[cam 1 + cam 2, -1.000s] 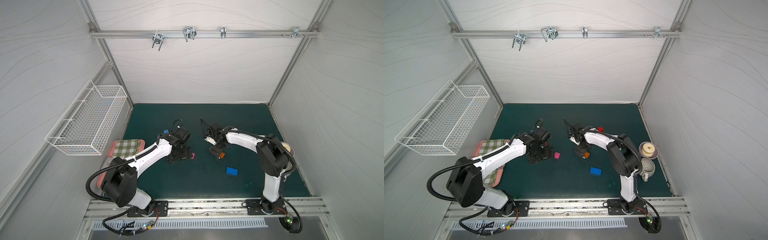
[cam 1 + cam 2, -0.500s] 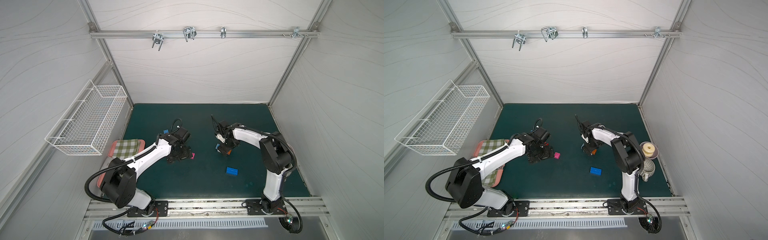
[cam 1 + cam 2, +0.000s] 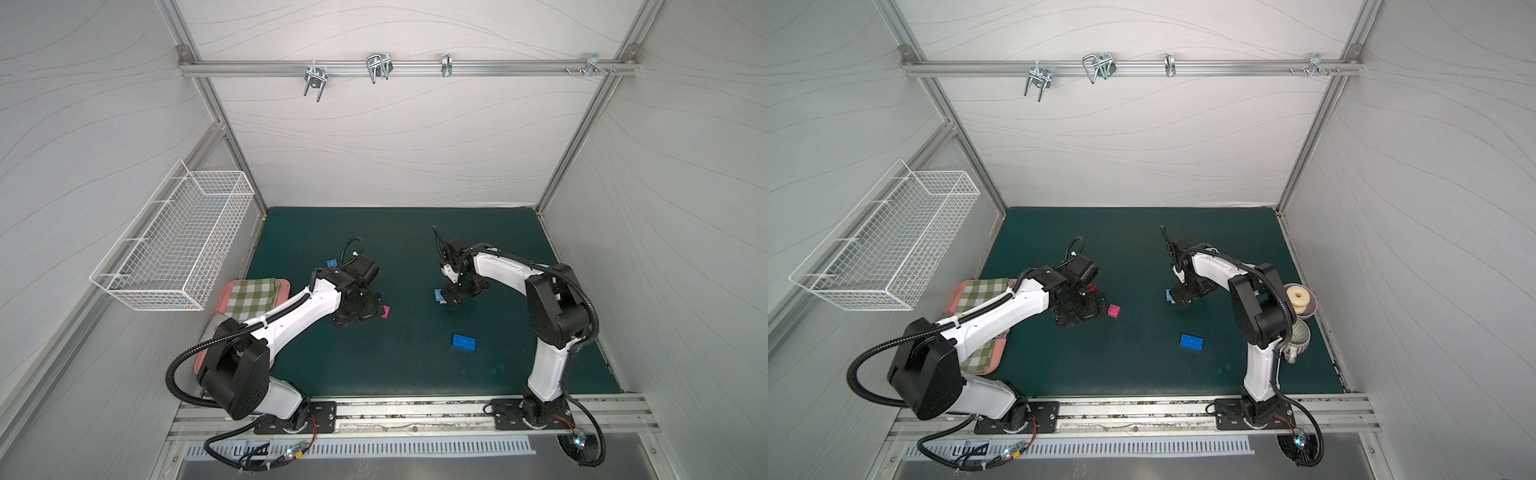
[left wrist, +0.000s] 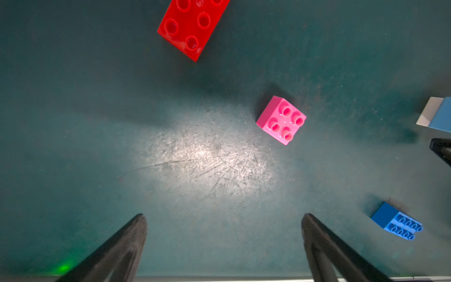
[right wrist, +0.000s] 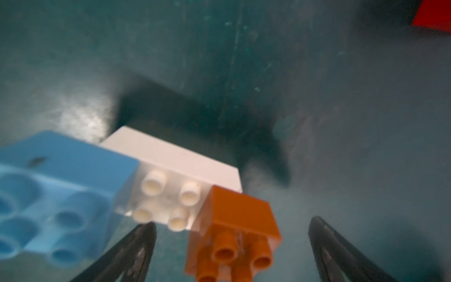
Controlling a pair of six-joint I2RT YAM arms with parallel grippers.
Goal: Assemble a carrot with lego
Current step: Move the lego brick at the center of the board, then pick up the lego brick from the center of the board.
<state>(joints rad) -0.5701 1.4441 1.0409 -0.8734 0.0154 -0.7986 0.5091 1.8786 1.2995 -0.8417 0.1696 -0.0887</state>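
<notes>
The carrot (image 3: pixel 438 296) is barely begun. Just right of centre in both top views, a white bar (image 5: pixel 170 156) carries a light-blue brick (image 5: pixel 61 171) and an orange brick (image 5: pixel 236 210). The pink brick (image 4: pixel 280 119), blue brick (image 3: pixel 464 343) and red brick (image 4: pixel 192 24) lie loose. The left gripper (image 4: pixel 225 219) and right gripper (image 5: pixel 233 223) both gape, holding nothing. The wire basket (image 3: pixel 178 232) at left looks empty, while the tray (image 3: pixel 284 287) holds a checked cloth (image 3: pixel 251 297).

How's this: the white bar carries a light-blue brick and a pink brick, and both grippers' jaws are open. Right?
Not quite: the white bar carries a light-blue brick and an orange brick, not a pink one; the right wrist view shows it. The left gripper and right gripper have open jaws.
</notes>
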